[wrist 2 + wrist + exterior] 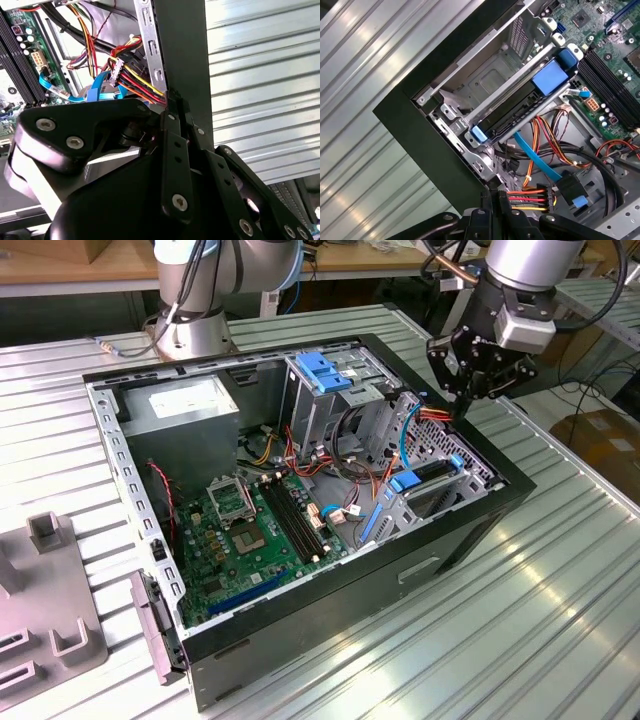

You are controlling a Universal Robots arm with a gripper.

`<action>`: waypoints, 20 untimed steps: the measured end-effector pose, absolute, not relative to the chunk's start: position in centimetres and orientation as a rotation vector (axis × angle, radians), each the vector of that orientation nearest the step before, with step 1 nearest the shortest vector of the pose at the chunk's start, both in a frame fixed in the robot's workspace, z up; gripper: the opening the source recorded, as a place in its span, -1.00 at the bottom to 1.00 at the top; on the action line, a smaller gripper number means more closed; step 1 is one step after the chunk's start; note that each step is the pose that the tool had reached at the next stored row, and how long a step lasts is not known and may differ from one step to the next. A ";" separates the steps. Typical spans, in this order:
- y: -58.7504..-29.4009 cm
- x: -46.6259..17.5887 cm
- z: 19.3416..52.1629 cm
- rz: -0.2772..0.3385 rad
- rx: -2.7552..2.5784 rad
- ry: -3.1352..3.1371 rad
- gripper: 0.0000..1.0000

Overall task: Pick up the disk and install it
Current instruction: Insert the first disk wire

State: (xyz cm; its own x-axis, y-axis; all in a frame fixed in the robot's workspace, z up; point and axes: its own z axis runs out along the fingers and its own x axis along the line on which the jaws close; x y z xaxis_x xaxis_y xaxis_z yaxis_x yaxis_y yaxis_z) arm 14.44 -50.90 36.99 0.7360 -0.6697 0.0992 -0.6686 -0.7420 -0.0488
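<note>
Hovering at case wall (pixel 427 142), tool (pixel 492 194) closed, holding red-yellow wire bundle (pixel 530 197); disk (pixel 517 111) seated in bay (pixel 490 75).

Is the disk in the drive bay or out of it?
In. The disk lies inside the metal bay at the case corner, blue tabs at both ends; the gripper is apart from it.

No text can be read. The white label (pixel 186 398) on the grey metal power supply box (pixel 195 428) has print too small to read.
</note>
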 end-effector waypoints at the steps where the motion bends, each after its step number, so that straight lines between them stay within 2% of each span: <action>1: -50.9 14.4 37.0 -0.173 -2.911 1.143 -0.67; 20: -50.9 14.4 36.9 -0.183 -2.708 1.627 -0.67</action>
